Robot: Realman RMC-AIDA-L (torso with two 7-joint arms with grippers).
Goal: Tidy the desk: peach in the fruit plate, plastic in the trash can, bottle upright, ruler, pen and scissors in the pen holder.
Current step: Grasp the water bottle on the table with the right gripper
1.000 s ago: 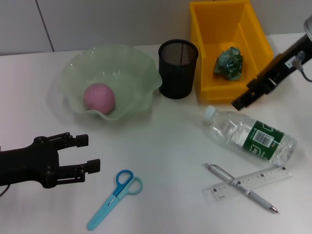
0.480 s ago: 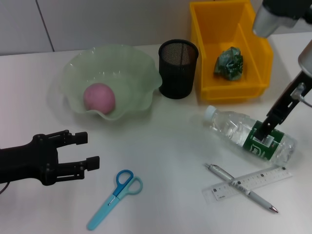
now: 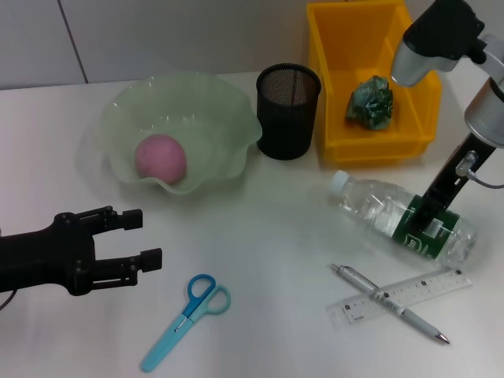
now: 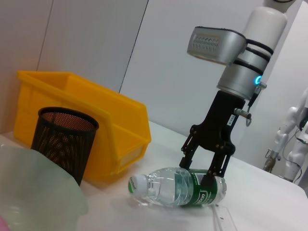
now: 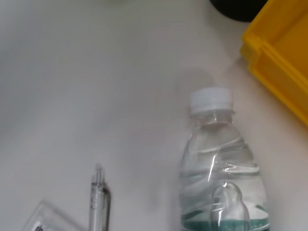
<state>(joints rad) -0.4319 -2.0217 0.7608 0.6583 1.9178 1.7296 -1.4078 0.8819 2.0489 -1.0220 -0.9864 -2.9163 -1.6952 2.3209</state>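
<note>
Head view: the bottle (image 3: 402, 220) lies on its side on the surface, cap toward the pen holder (image 3: 288, 111), just in front of the yellow trash can (image 3: 370, 79). The right gripper (image 4: 205, 166) stands vertically over its green label, fingers spread to either side of the body, not yet closed. Standing the bottle up looks like the step in hand; next comes closing, then lifting and tipping it upright. The left gripper (image 3: 126, 240) hovers parked near the scissors (image 3: 186, 309), fingers wide apart.
</note>
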